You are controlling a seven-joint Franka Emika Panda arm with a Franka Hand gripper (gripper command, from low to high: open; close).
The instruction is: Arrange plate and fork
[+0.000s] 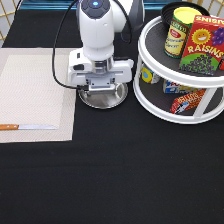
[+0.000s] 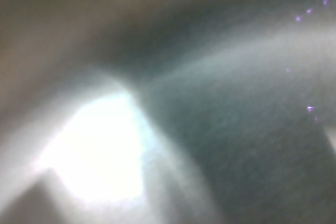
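Note:
The shiny silver plate (image 1: pixel 105 98) lies on the black table just right of the placemat. My gripper (image 1: pixel 101 86) is straight above it, lowered onto its middle, and the hand hides most of the plate. The wrist view is filled with a bright metallic sheen, the plate (image 2: pixel 225 125) from very close. The fork is out of view.
A beige placemat (image 1: pixel 32 95) lies at the exterior view's left, with a wooden-handled knife (image 1: pixel 27 127) on its lower edge. A white two-tier turntable (image 1: pixel 182 70) at the right holds a can (image 1: pixel 175 36), a raisins box (image 1: pixel 204 45) and packets below.

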